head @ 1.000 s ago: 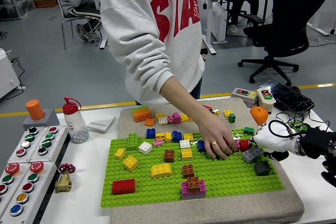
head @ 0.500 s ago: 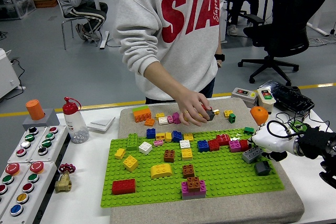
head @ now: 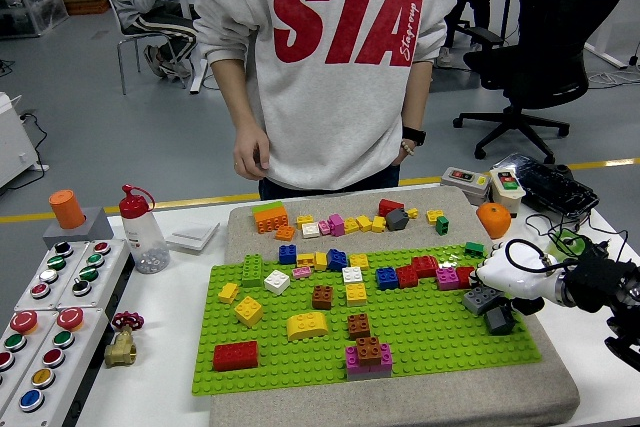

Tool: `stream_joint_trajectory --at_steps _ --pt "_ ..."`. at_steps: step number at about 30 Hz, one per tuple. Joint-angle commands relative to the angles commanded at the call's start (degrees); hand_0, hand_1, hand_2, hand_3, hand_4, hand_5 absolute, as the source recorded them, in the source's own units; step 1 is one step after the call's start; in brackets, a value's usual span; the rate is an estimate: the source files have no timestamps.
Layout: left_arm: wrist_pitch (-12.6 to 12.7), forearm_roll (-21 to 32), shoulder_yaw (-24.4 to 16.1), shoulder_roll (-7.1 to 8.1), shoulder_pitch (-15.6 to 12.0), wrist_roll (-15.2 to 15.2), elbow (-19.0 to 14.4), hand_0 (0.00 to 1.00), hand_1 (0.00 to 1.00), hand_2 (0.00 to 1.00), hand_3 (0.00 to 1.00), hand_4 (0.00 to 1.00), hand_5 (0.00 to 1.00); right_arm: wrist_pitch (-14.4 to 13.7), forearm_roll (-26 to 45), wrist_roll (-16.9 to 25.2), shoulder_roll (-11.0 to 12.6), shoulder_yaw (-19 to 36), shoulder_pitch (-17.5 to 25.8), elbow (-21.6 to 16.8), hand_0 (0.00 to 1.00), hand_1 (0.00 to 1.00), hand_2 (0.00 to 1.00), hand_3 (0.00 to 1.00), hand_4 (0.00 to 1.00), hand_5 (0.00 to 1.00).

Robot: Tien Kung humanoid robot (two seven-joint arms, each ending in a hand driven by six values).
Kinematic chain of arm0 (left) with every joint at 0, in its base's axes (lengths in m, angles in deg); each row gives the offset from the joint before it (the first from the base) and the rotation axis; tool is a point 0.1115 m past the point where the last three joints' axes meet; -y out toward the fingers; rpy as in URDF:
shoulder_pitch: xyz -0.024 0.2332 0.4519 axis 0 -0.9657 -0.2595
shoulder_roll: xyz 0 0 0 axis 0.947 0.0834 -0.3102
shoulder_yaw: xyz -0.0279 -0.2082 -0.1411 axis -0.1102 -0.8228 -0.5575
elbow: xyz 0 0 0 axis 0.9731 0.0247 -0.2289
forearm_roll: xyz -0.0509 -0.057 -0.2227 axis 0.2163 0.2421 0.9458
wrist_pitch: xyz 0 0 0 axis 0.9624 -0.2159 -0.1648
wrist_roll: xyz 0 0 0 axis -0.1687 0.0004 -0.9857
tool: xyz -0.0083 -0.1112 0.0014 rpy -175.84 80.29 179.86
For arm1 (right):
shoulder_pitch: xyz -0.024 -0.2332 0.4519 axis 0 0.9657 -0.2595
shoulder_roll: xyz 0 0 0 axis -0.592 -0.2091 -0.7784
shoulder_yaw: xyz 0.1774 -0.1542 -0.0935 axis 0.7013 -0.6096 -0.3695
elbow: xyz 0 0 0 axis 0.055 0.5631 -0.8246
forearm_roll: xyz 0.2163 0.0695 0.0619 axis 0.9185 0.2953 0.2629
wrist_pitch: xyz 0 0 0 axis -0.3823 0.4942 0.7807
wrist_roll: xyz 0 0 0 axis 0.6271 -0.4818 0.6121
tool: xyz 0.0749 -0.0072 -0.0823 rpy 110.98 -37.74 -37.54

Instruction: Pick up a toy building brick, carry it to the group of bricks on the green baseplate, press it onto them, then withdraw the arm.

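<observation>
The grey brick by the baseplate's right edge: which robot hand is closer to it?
Right. The right robot hand is touching the grey brick. The left robot hand isn't in the picture.

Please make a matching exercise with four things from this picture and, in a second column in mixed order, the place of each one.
Things:
1. red brick
2. bottle
3. right hand
4. orange brick

Places:
A. on the grey mat beyond the baseplate's far left corner
B. on the baseplate's near left corner
C. on the table, left of the mat
D. at the baseplate's right edge, by a grey brick

Pairs: 1-B, 2-C, 3-D, 4-A
</observation>
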Motion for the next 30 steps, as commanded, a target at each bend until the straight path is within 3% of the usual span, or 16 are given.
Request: stream_joint_trajectory --at_steps 10,17,23,30 --pt "0.02 0.68 0.36 0.01 -0.24 -0.2 0.04 0.633 0.598 0.614 0.423 0.333 0.976 -3.79 1.91 0.78 0.08 0.27 0.18 -0.33 0.649 0.576 0.568 0.56 0.569 0.065" --pt "0.04 0.89 0.44 0.01 -0.35 -0.24 0.05 0.633 0.598 0.616 0.425 0.333 0.976 -4.35 2.64 0.77 0.54 1.59 0.23 -1.66 0.643 0.569 0.566 0.556 0.569 0.066" --pt "0.09 1.11 0.51 0.03 -0.47 -0.31 0.07 0.633 0.598 0.616 0.424 0.332 0.976 -2.82 3.71 -3.34 2.52 5.25 0.67 -7.19 0.621 0.559 0.561 0.551 0.567 0.071" --pt "0.26 1.26 0.45 0.14 -0.56 -0.43 0.1 0.633 0.598 0.615 0.423 0.333 0.976 3.31 6.41 -12.07 6.58 9.15 1.48 -18.34 0.609 0.558 0.562 0.554 0.562 0.077"
